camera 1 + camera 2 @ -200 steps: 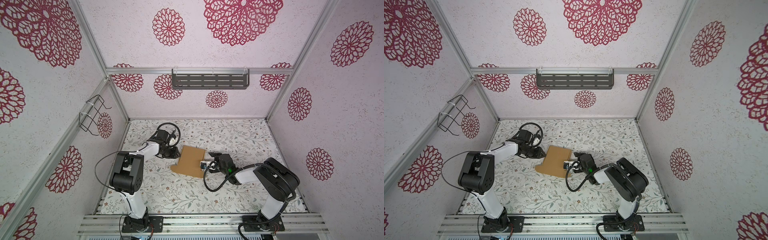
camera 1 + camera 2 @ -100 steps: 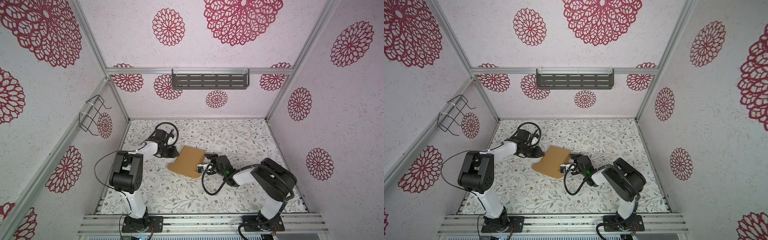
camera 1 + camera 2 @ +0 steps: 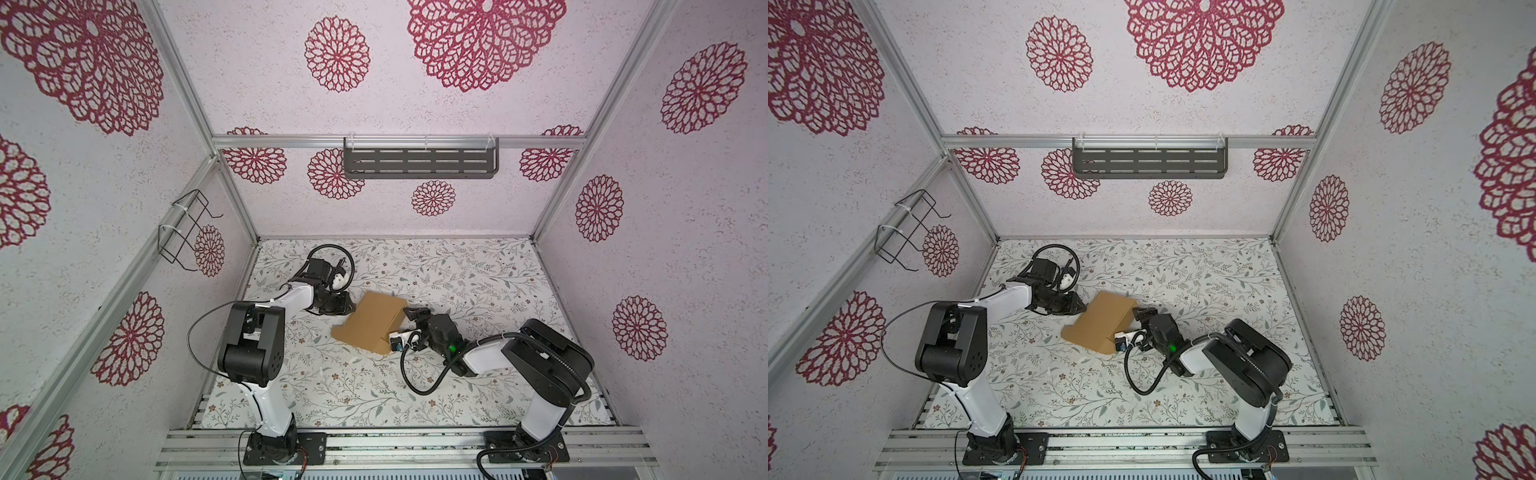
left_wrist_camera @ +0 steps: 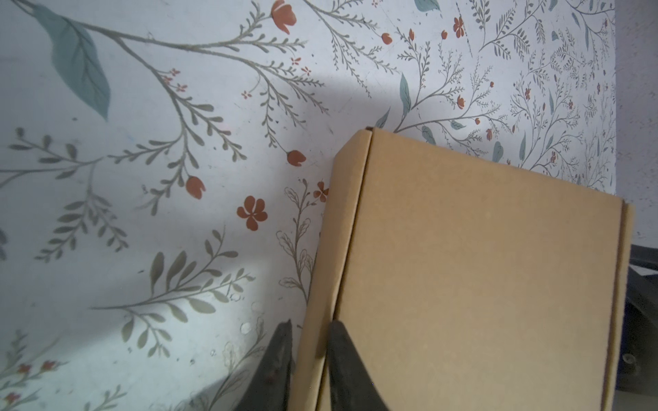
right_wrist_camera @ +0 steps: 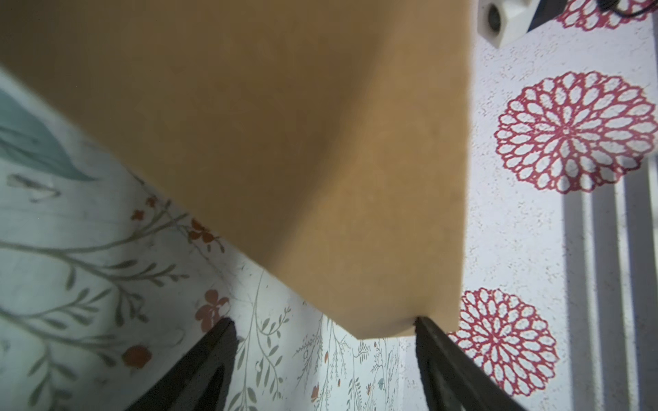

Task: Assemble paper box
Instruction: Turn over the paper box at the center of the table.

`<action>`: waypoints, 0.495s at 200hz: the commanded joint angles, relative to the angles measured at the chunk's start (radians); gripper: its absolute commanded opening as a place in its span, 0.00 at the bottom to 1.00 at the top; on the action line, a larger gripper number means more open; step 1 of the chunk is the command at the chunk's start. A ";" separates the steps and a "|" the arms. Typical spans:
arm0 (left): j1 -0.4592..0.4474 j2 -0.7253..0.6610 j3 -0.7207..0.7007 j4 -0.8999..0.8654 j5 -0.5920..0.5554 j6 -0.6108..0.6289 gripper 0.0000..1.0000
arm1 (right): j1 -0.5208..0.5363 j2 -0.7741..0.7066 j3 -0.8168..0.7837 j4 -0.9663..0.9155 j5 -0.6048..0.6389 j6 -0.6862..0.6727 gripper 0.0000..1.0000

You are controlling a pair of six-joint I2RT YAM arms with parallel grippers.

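Note:
The paper box (image 3: 372, 322) (image 3: 1100, 324) is plain tan cardboard and lies tilted in the middle of the floral table in both top views. My left gripper (image 3: 349, 309) (image 4: 308, 323) is at the box's far-left edge, shut on a narrow side panel of the box (image 4: 480, 284). My right gripper (image 3: 411, 318) (image 5: 322, 320) is at the box's right side with its jaws wide open. In the right wrist view a lower corner of the box (image 5: 285, 124) hangs between the jaws and touches one finger (image 5: 431, 341). The box's inside is hidden.
A dark slotted shelf (image 3: 419, 164) hangs on the back wall and a wire rack (image 3: 187, 232) on the left wall. The right arm's black cable (image 3: 419, 374) loops over the table in front of the box. Small white scraps (image 3: 355, 358) lie near the box's front edge.
The box has turned and shifted slightly left, its right side now raised. The right gripper has followed it leftward. The left gripper has kept its hold.

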 commanded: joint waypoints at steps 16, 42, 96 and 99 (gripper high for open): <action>-0.004 0.030 0.007 -0.019 -0.003 0.023 0.23 | 0.027 -0.044 -0.010 0.051 0.012 -0.098 0.81; -0.004 0.027 0.008 -0.019 -0.003 0.025 0.23 | 0.033 -0.077 -0.022 0.037 0.012 -0.108 0.81; -0.005 0.024 0.004 -0.017 -0.003 0.026 0.23 | 0.039 -0.168 0.019 -0.113 -0.020 -0.106 0.81; -0.004 0.024 0.004 -0.017 -0.002 0.027 0.23 | 0.040 -0.171 0.022 -0.123 -0.024 -0.104 0.81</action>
